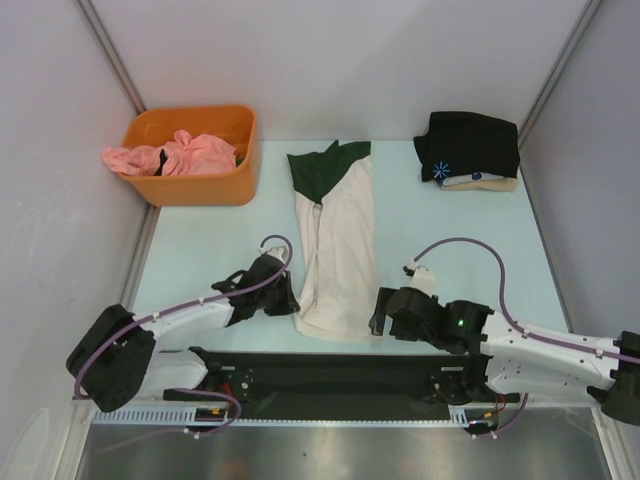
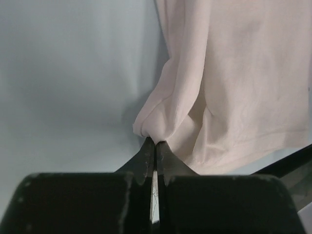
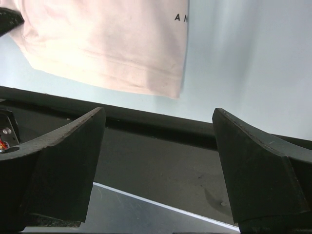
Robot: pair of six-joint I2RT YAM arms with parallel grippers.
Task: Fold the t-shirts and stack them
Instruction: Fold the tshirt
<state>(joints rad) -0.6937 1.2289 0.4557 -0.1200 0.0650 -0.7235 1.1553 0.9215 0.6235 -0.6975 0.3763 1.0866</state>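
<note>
Bright, diffuse light; the cream t-shirt (image 1: 340, 250) casts soft shadows on the tabletop (image 1: 200, 250). Close up, the left hand (image 2: 155, 146) and right hand (image 3: 158, 111) look dark and blurred.

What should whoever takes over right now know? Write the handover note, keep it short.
Left gripper: jaws shut, pinching the near left edge of the cream t-shirt.
Right gripper: jaws open, empty, just short of that shirt's near right corner.
The cream t-shirt lies lengthwise mid-table, folded narrow, with its green collar end at the far side.
Done: the black t-shirt is folded and stacked on a beige t-shirt at the far right.
Left: finish folding the cream one and stack it. The pink garments lie crumpled in the orange bin at the far left.
</note>
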